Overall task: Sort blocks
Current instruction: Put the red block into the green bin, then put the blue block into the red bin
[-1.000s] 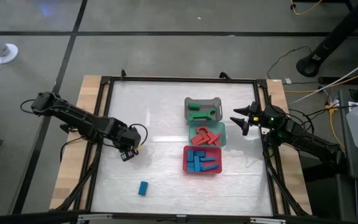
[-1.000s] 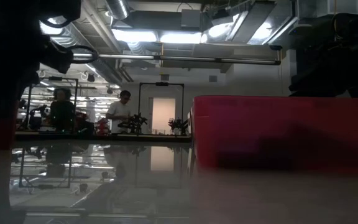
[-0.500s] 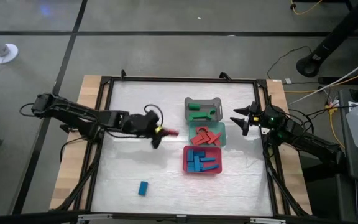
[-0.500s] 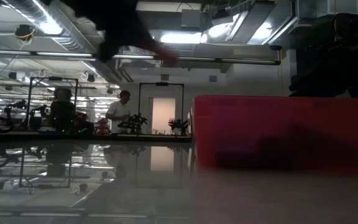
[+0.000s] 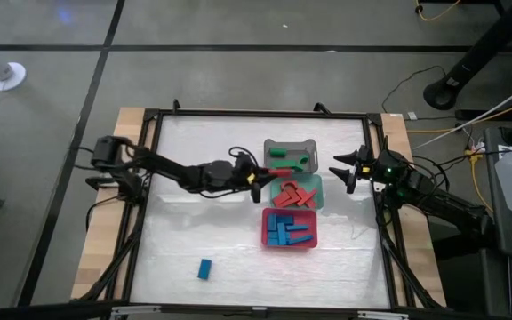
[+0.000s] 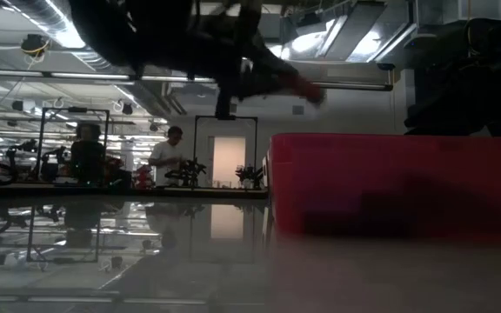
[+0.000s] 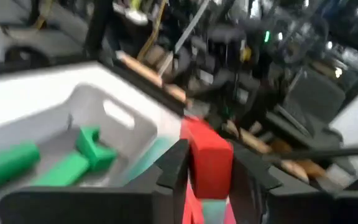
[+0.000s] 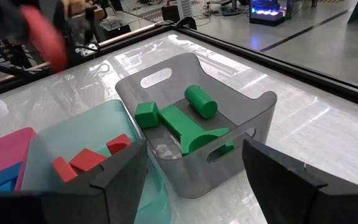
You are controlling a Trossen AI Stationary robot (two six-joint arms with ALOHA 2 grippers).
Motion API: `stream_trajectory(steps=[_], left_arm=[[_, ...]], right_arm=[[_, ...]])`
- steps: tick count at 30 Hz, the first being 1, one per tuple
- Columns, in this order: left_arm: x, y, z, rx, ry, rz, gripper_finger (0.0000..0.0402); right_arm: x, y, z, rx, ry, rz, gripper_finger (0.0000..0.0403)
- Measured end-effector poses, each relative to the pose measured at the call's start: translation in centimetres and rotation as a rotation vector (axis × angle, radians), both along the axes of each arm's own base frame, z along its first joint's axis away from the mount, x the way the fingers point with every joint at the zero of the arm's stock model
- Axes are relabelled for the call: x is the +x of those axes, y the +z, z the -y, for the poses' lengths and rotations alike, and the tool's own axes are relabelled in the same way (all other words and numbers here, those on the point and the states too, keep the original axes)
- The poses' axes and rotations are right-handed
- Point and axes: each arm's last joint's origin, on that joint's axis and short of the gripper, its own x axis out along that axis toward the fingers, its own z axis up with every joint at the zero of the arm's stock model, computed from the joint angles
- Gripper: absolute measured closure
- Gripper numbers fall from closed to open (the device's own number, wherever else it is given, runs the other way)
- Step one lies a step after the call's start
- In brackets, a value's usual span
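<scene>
Blue is the colour of the one block [image 5: 204, 268] left alone on the white surface [image 5: 203, 222], far behind the left arm's fingers [image 5: 254, 175] and near the front edge. The other blocks sit in three trays: green ones in the grey tray [image 5: 290, 156], red ones in the teal tray [image 5: 297, 193] and blue ones in the red tray [image 5: 289, 228].

The left fingers are clamped on a red block [image 7: 207, 163]. It sticks out forward from between them, about level, and their tips sit at the near rim of the teal tray, with the grey tray just to one side. In the left wrist view the grip looks loose, so I think the block is about to be let go.

What could go wrong? The fingers look to be only at the rim, not over the middle. If they let go here, the red block could hit the edge and bounce out onto the surface, or tip into the grey tray with the green blocks. It could also land on the red blocks already piled inside and roll off.

There is lots of bare surface behind the left fingers for pulling back and for going to the blue block. In front of them the three trays stand touching in a row, so there is little room there.

The right arm's fingers [image 5: 346, 171] wait past the trays, spread wide and holding nothing.
</scene>
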Motion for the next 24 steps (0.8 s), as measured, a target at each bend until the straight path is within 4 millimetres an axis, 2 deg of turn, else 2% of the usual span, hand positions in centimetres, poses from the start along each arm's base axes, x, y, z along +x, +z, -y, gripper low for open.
stream_trajectory(steps=[7, 12, 16, 20, 24], left_arm=[[0.9, -3.4, 0.3, -0.11, -0.059, -0.078, 0.0266], [0.8, -3.0, 0.5, -0.208, -0.17, -0.065, 0.0234], [0.1, -1.4, 1.4, -0.24, -0.481, -0.092, 0.0232], [-1.5, -1.1, 4.1, -0.338, -0.839, -0.265, 0.0239], [-3.6, -1.1, 7.2, -0.502, -0.993, -0.488, 0.0245]], right_arm=[[0.0, 0.0, 0.0, 0.0, 0.0, 0.0, 0.0139], [0.0, 0.0, 0.0, 0.0, 0.0, 0.0, 0.0139], [0.0, 0.0, 0.0, 0.0, 0.0, 0.0, 0.0139], [0.0, 0.0, 0.0, 0.0, 0.0, 0.0, 0.0139], [0.0, 0.0, 0.0, 0.0, 0.0, 0.0, 0.0139]])
